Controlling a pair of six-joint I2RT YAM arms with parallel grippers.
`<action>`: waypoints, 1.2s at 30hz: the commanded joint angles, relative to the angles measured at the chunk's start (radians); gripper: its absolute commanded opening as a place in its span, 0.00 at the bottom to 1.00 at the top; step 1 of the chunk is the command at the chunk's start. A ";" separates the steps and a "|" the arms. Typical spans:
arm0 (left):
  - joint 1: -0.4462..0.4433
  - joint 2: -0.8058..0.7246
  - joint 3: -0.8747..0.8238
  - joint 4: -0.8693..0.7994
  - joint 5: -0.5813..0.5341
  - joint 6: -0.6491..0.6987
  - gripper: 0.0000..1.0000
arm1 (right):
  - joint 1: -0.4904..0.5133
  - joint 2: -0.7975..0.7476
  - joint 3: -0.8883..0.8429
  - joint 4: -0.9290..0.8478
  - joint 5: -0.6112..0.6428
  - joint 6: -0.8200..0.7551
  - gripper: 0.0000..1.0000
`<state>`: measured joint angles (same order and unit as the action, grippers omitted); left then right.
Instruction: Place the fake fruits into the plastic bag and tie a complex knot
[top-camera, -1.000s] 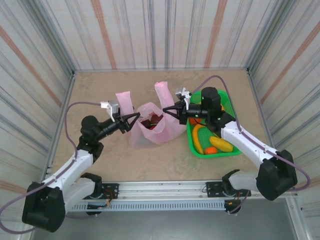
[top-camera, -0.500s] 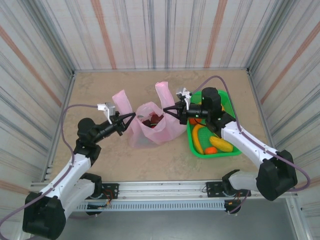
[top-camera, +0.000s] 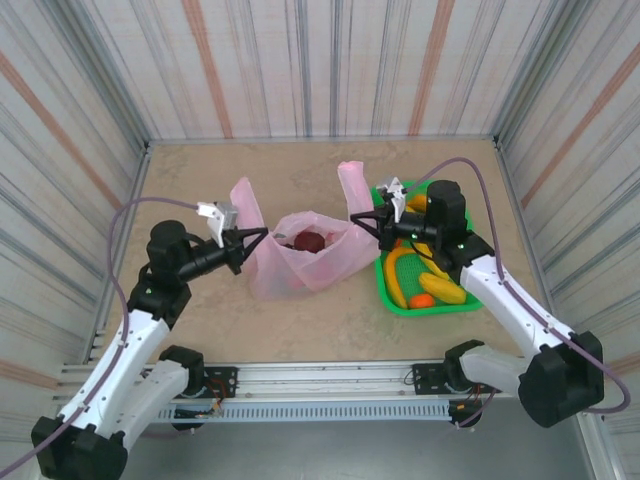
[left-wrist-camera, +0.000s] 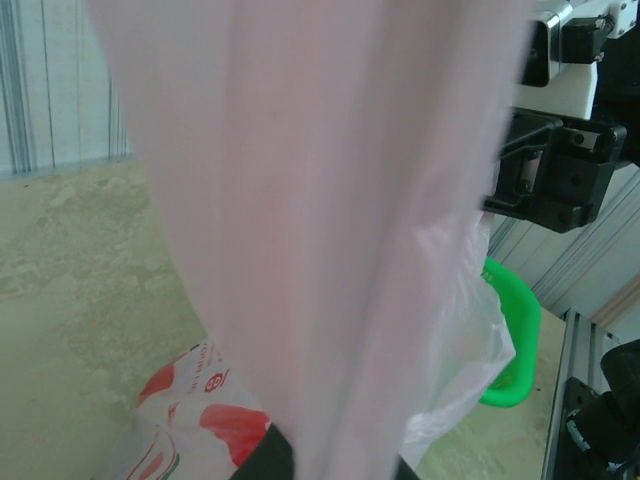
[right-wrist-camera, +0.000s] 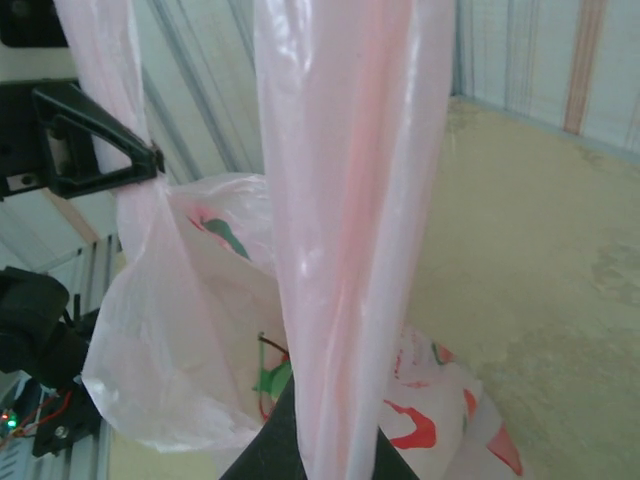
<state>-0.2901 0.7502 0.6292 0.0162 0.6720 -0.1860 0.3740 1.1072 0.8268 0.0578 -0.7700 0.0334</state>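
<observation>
Both arms drew apart — left end effector (top-camera: 260, 236) newly clenched on 1 loop handle (top-camera: 246, 200), right end effector (top-camera: 358, 218) clamped on the other — stretching the translucent pink plastic bag (top-camera: 300, 268) open on the beige desk (top-camera: 200, 320) for loading.

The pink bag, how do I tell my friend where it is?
On the table, look just left of the green basket. The plastic bag hangs stretched between the left gripper and right gripper. Only it is thin, see-through pink with red pictures.
</observation>
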 joint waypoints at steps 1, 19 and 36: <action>0.000 -0.008 0.032 -0.067 -0.023 0.048 0.00 | -0.036 -0.054 -0.025 -0.038 0.030 -0.014 0.00; -0.007 0.016 0.107 -0.167 0.063 0.165 0.00 | -0.108 -0.111 -0.062 -0.074 -0.022 -0.012 0.00; -0.127 0.202 0.296 -0.575 0.118 0.601 0.00 | 0.026 -0.019 0.047 -0.271 -0.011 -0.204 0.00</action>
<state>-0.3965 0.9218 0.8764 -0.4576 0.7715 0.3195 0.3859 1.0695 0.8383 -0.1684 -0.7818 -0.1200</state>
